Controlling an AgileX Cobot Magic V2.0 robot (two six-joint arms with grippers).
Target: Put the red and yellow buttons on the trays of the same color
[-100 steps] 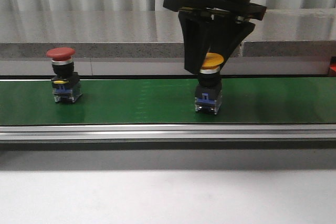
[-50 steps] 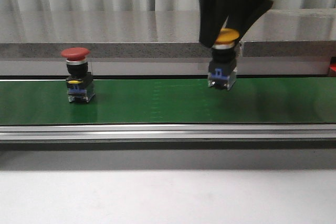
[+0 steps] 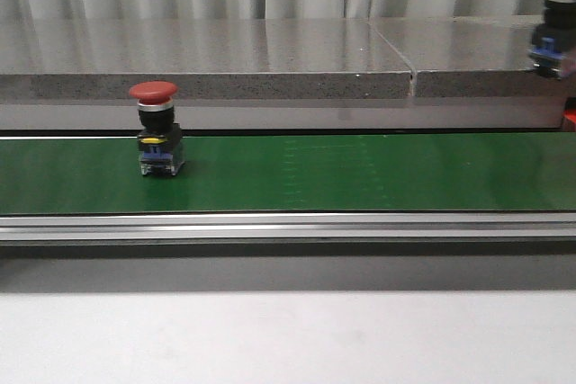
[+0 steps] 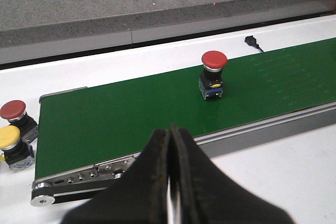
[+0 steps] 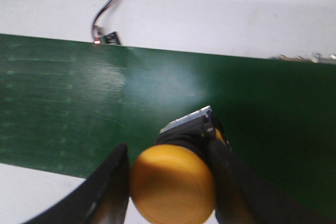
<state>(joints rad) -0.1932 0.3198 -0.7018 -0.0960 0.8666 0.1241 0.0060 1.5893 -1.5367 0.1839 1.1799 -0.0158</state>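
The left gripper (image 4: 170, 182) sits nearest, its fingers pressed together on nothing, short of the green conveyor belt (image 3: 360, 173). The red button (image 3: 157, 139) stands upright on the belt at about 9 o'clock in the front view, untouched. Two spare buttons, one red (image 4: 14, 115) and one yellow (image 4: 13, 144), rest on the white table (image 3: 288, 339) just off the belt end. The right gripper (image 5: 168, 182) is clamped on the yellow button (image 5: 173, 182), held clear above the belt at about 2 o'clock in the front view. Only the edge of a red tray is visible, at the far right just behind the belt. Judged progress: yellow button picked but not placed; red button not yet picked
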